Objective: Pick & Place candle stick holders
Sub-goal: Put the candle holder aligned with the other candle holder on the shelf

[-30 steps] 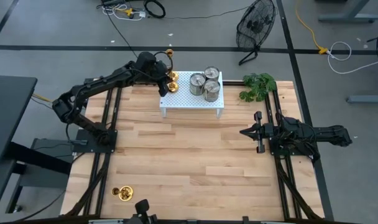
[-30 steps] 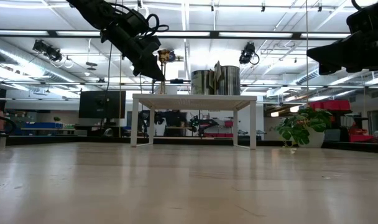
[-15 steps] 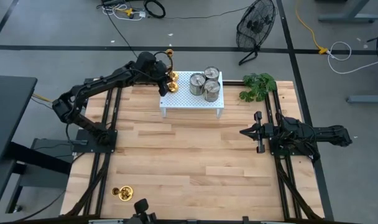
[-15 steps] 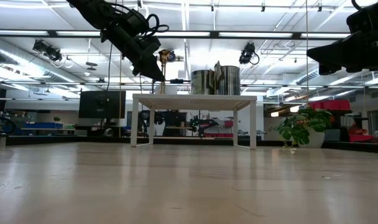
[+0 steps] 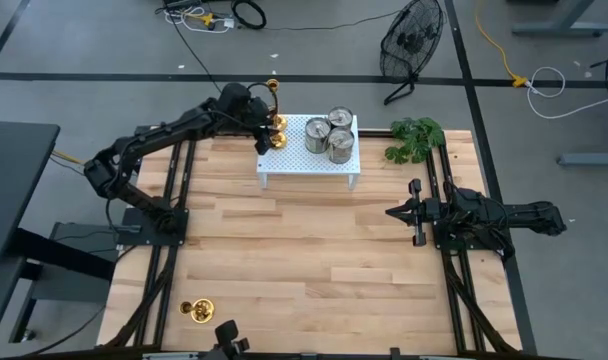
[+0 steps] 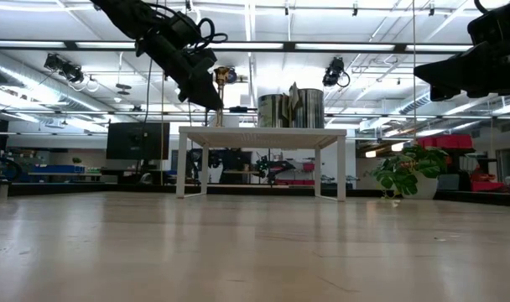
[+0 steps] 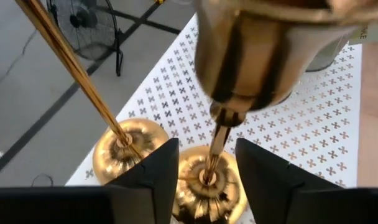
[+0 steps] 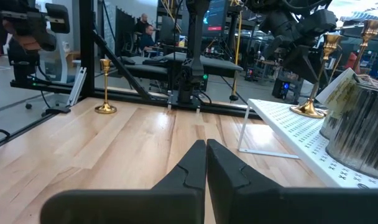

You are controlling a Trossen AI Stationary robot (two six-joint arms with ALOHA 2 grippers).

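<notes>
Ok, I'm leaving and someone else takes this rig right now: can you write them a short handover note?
Left gripper: open around the stem of a gold holder standing on the white rack.
Right gripper: shut, empty, waiting over the table's right side.
On the rack: a second gold holder beside the first, and three silver cans.
Left to do: one gold holder at the table's near left corner.
</notes>
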